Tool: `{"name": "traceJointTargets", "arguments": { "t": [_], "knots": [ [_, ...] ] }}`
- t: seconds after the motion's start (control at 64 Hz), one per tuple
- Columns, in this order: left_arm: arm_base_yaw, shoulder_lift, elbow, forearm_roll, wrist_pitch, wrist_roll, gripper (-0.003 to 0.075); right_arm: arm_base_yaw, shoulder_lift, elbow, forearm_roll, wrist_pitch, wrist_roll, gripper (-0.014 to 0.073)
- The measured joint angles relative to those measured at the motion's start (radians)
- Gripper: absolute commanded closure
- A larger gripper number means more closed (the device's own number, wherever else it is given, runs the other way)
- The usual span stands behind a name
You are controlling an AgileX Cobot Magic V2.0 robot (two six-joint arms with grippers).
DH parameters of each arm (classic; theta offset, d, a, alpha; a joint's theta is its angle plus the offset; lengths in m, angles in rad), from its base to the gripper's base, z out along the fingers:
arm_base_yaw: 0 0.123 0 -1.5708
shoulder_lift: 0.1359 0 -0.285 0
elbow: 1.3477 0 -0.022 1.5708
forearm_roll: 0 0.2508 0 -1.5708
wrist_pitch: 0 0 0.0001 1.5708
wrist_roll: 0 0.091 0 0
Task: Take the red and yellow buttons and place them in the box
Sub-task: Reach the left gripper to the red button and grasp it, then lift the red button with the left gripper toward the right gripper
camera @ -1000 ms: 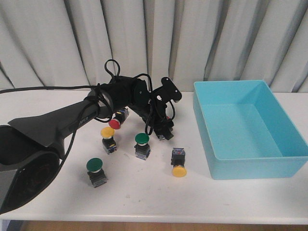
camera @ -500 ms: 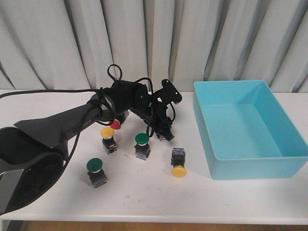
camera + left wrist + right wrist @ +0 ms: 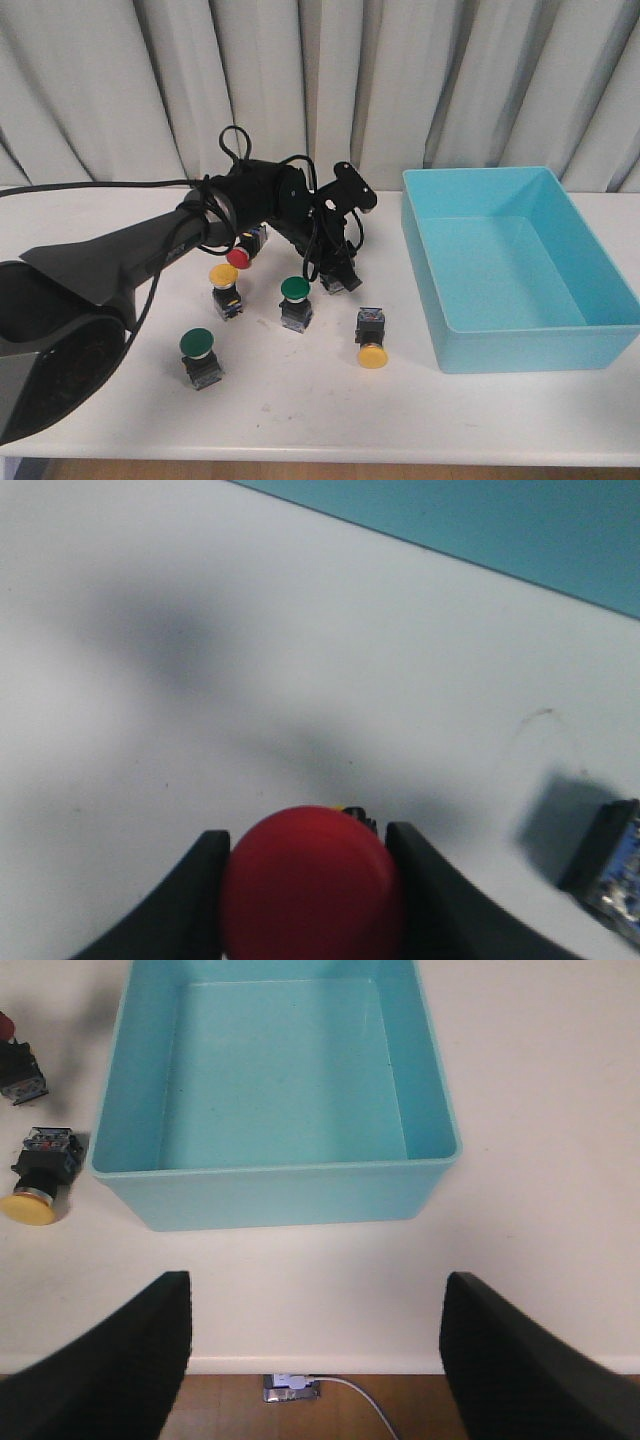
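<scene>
My left gripper (image 3: 338,268) is low over the table's middle, left of the box (image 3: 520,345). In the left wrist view the left gripper (image 3: 308,832) is shut on a red button (image 3: 310,885), one black finger on each side of its cap. Whether that button touches the table I cannot tell. A second red button (image 3: 238,257) lies behind an upright yellow button (image 3: 223,276). Another yellow button (image 3: 371,354) lies on its side near the box's front left corner. My right gripper (image 3: 315,1285) is open and holds nothing, hanging over the table's front edge before the box (image 3: 280,1195).
Two green buttons (image 3: 294,291) (image 3: 197,346) stand among the others. The left arm (image 3: 120,260) and its cables stretch across the left half of the table. A curtain hangs behind. Past the front table edge, a socket with a white cable (image 3: 295,1388) sits on the floor.
The left arm shifted slightly and came back to nearly the same pose. The buttons on the table and the box have not moved.
</scene>
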Motion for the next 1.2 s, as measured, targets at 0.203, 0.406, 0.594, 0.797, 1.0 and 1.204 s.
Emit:
{"name": "traceJointTargets", "arguments": {
  "t": [0.203, 0.406, 0.594, 0.797, 1.0, 1.204],
  "knots": [
    [0.0, -0.099, 0.0, 0.001, 0.076, -0.105, 0.0594, 0.0, 0.0, 0.0, 0.0, 0.0, 0.0, 0.0074],
    [0.0, -0.247, 0.0, 0.002, 0.147, -0.202, 0.0592, 0.0, 0.0, 0.0, 0.0, 0.001, 0.0, 0.0074],
    [0.0, -0.409, 0.016, 0.06, 0.229, -0.297, 0.0592, 0.0, 0.0, 0.0, 0.0, 0.009, 0.0, 0.0074],
    [0.0, -0.635, 0.221, 0.207, 0.235, -0.414, 0.0592, 0.0, 0.0, 0.0, 0.0, 0.01, 0.0, 0.0074],
    [0.0, -0.91, 0.574, 0.232, 0.113, -0.425, 0.0592, 0.0, 0.0, 0.0, 0.0, 0.01, 0.0, 0.0074],
    [0.0, -1.12, 0.933, 0.234, -0.062, -0.425, 0.0592, 0.0, 0.0, 0.0, 0.0, 0.011, 0.0, 0.0074]
  ]
}}
